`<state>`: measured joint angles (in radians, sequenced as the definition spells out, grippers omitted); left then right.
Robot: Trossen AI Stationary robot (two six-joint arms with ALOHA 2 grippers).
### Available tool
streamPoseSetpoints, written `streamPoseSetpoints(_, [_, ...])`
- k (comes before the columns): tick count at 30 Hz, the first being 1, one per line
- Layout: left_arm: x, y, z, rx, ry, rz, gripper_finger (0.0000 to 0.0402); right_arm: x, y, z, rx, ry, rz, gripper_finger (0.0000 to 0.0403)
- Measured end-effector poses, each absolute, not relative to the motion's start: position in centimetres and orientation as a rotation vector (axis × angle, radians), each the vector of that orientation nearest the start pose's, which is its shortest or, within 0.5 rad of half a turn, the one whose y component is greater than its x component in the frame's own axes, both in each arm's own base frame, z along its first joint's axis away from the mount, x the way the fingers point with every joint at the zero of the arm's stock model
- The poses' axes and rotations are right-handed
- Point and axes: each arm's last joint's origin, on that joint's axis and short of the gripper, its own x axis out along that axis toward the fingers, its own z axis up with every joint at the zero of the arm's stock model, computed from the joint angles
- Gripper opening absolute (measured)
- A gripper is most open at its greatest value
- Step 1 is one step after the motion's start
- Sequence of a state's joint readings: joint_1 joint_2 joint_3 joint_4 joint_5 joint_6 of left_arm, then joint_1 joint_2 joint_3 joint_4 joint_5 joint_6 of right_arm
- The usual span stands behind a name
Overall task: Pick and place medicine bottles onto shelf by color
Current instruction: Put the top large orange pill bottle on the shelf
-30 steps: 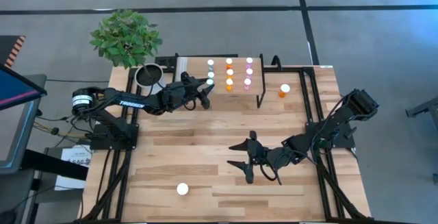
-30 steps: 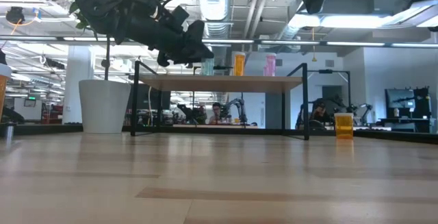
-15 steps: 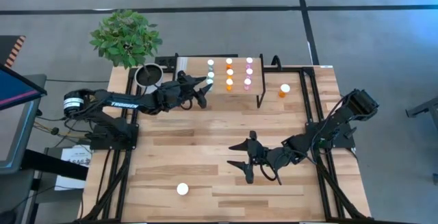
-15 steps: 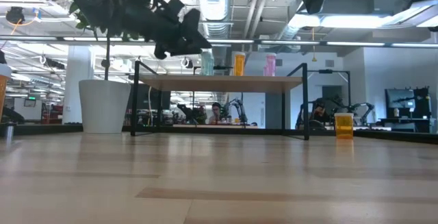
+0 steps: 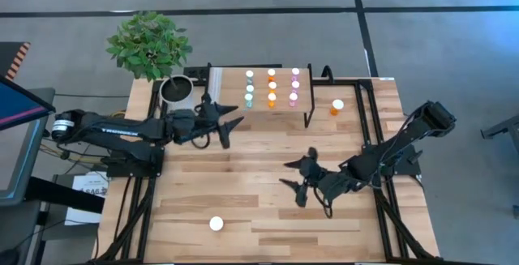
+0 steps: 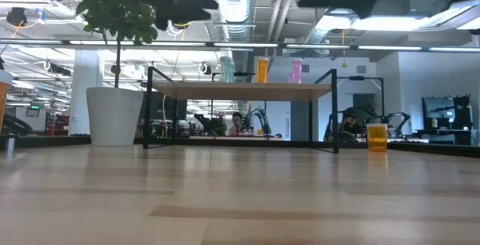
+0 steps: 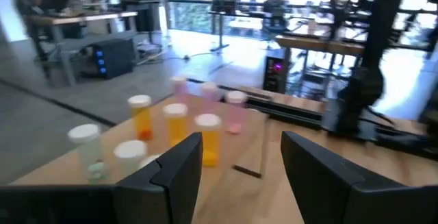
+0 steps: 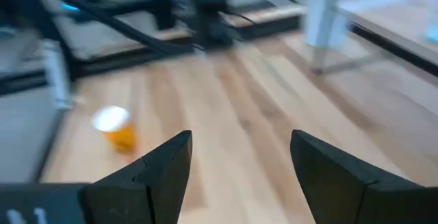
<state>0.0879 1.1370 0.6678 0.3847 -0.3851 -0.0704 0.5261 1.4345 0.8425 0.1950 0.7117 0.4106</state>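
Both arms have shifted: the left gripper (image 5: 228, 127) has drawn back from the shelf (image 5: 225, 77) toward the desk's left side, and the right gripper (image 5: 302, 182) has slid a little to the right over the middle of the desk (image 5: 243, 168). Each pair of jaws is partly open and holds nothing.

From above, nine medicine bottles (image 5: 272, 86) stand on the shelf in three columns: teal on the left, orange in the middle, pink on the right. One orange bottle (image 5: 337, 105) stands on the desk just past the shelf's right end, and another white-capped bottle (image 5: 216, 224) sits alone near the desk's front edge.

The level view hides the rows behind one another, showing only one teal, one orange and one pink bottle atop the shelf (image 6: 240, 90), with the stray orange bottle (image 6: 376, 136) on the desk at right and a white plant pot (image 6: 114, 116) at left. Neither bottle on the desk touches a gripper.

The left wrist camera looks between its fingers (image 7: 181, 169) at the shelf bottles, blurred. The right wrist camera sees the lone orange bottle (image 8: 116, 128) on the desk.
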Motion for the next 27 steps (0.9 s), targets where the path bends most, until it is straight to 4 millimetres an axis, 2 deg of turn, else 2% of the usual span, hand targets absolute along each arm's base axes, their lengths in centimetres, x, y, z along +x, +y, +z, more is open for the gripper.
streamPoseSetpoints(3, [24.1,1.4,28.2,-0.045,0.078,0.419,0.0188,25.8,12.9,24.1,0.188,0.358,-0.338,0.0271])
streamPoseSetpoints(9, [23.8,-1.8,28.0,-0.027,0.122,0.289,0.0188,22.6,11.3,21.8,0.239,0.418,-0.498,0.0271])
streamPoseSetpoints(17, [23.1,-4.8,27.7,0.058,0.151,0.324,0.0188,18.4,8.3,18.4,0.397,0.407,-0.667,0.0270])
streamPoseSetpoints(20, [22.9,-5.0,27.2,0.084,0.159,0.341,0.0188,17.0,6.9,16.7,0.465,0.411,-0.777,0.0270])
streamPoseSetpoints(23, [22.7,-4.3,25.5,0.068,0.153,0.347,0.0187,16.2,5.5,15.5,0.487,0.436,-0.888,0.0270])
streamPoseSetpoints(27, [22.0,-3.5,23.7,-0.028,0.062,0.257,0.0187,15.8,4.0,14.9,0.500,0.503,-1.002,0.0270])
